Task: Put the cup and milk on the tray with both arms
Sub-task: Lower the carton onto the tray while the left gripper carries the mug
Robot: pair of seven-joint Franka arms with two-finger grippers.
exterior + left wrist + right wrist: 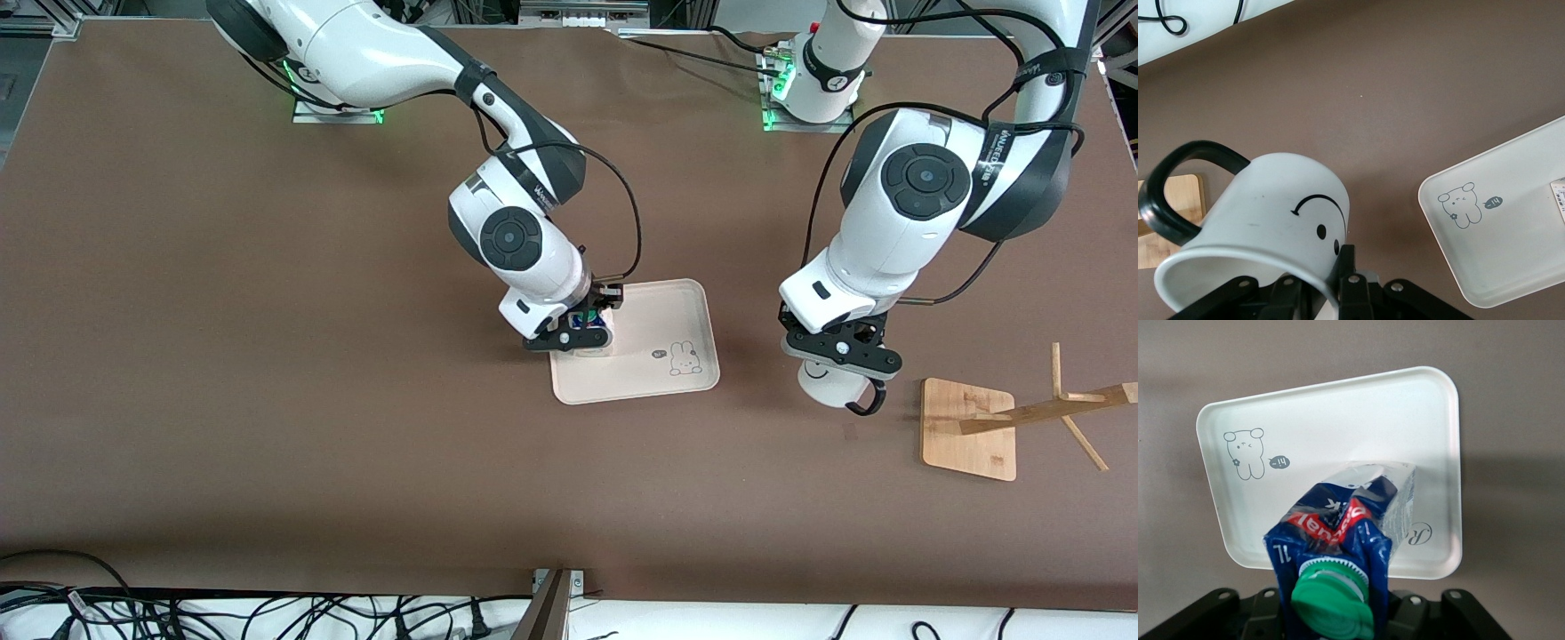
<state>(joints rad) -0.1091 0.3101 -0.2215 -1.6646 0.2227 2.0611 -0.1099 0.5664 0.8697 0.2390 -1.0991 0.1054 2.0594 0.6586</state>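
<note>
My right gripper [580, 336] is shut on the milk carton [587, 321] and holds it upright at the tray's [662, 311] end toward the right arm. In the right wrist view the blue carton [1345, 520] with its green cap [1335, 603] stands over the cream tray [1338, 420]; I cannot tell whether it touches. My left gripper [840, 369] is shut on the rim of the white smiley cup [825, 388] and holds it above the table between the tray and the wooden stand. In the left wrist view the cup [1271, 207] is tilted with its black handle [1171, 193] showing, and the tray [1511, 240] lies beside it.
A wooden stand with a flat base [969, 427] and slanted pegs [1049, 411] is toward the left arm's end of the table, close to the cup. The rabbit drawing [685, 358] marks the tray's bare part. Cables lie along the table's near edge [267, 613].
</note>
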